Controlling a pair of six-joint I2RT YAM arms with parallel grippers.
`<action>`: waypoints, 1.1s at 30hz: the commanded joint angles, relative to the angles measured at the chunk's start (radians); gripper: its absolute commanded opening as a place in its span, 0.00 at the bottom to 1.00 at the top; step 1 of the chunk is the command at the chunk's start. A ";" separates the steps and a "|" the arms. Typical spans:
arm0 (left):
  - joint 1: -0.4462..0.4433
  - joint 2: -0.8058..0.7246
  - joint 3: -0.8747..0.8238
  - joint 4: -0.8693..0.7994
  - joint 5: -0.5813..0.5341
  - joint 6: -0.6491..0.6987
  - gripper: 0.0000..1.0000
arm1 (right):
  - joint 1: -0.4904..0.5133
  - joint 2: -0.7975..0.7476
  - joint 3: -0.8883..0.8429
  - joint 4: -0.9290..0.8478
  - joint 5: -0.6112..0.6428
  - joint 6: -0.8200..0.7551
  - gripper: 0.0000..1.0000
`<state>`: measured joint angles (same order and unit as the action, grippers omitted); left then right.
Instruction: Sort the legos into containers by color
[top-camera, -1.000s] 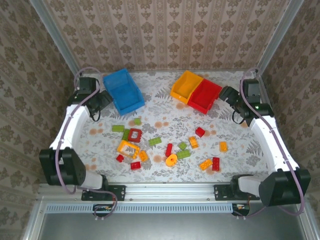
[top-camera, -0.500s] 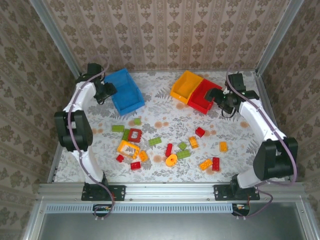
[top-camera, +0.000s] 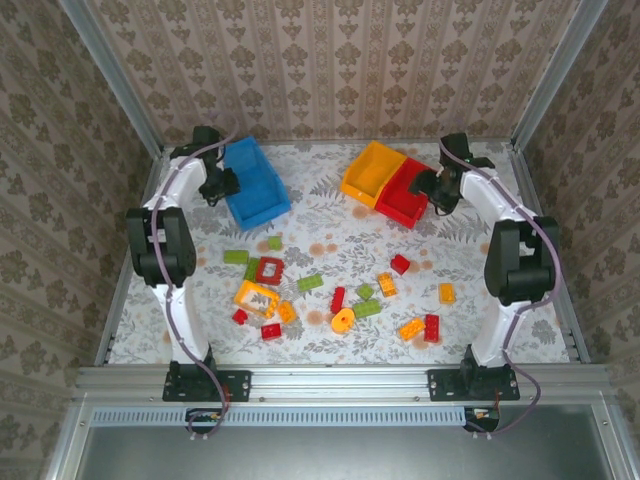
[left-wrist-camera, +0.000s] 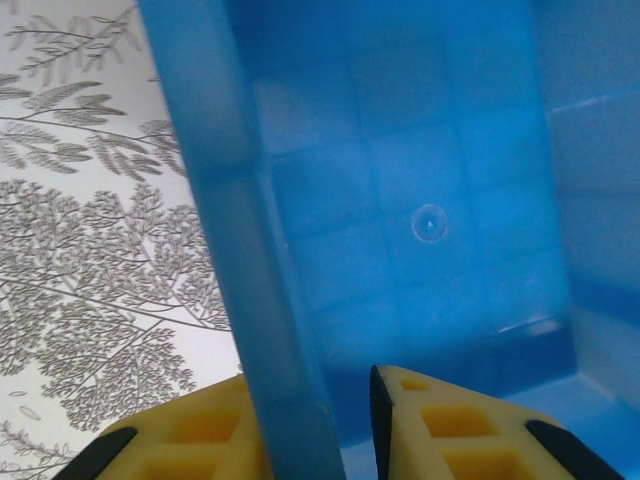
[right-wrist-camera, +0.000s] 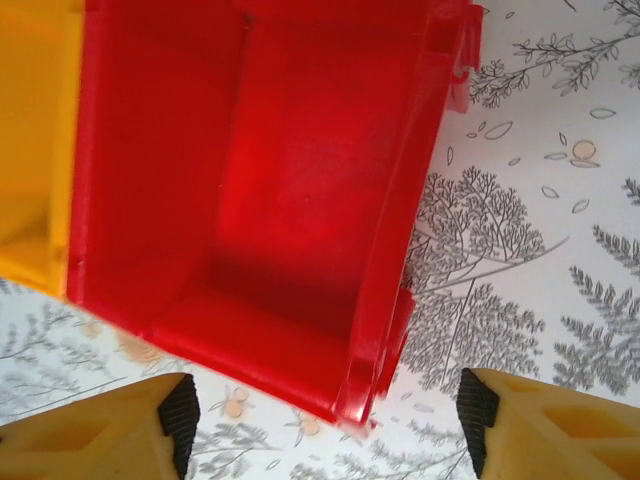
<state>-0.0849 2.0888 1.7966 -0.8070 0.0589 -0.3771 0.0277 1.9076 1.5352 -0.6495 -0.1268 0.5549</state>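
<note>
The legos lie scattered mid-table: a red frame (top-camera: 269, 270), an orange-yellow frame (top-camera: 257, 296), a ring (top-camera: 343, 320), green bricks (top-camera: 236, 257) and others. My left gripper (top-camera: 222, 185) straddles the left wall (left-wrist-camera: 230, 200) of the blue container (top-camera: 255, 185). Its left finger (left-wrist-camera: 200, 440) lies against the wall and a narrow gap remains at the right finger (left-wrist-camera: 430, 420). My right gripper (top-camera: 432, 187) stands open around the near right corner of the red container (top-camera: 408, 192), its fingers well clear of the corner (right-wrist-camera: 365, 395). The orange-yellow container (top-camera: 372, 172) touches the red one.
Both arms reach far back along the table's sides. The patterned wall rises just behind the containers, and metal rails (top-camera: 140, 110) run along the table edges. Bare tablecloth (right-wrist-camera: 520, 250) lies to the right of the red container.
Both arms swung in from the table's sides to the containers. The left jaws narrowed around the blue wall. The right jaws narrowed a little around the red corner.
</note>
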 joint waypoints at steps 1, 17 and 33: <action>-0.027 0.023 0.041 -0.056 -0.033 0.060 0.27 | -0.007 0.081 0.090 -0.097 0.065 -0.028 0.68; -0.197 -0.044 -0.059 -0.080 -0.064 0.095 0.01 | 0.008 0.169 0.159 -0.188 0.203 -0.264 0.20; -0.300 -0.029 -0.018 -0.075 -0.067 0.012 0.00 | 0.077 -0.009 -0.067 -0.066 0.131 -0.422 0.14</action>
<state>-0.3855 2.0171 1.7050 -0.8398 -0.0154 -0.3466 0.0856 1.9064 1.4517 -0.7467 0.0235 0.1841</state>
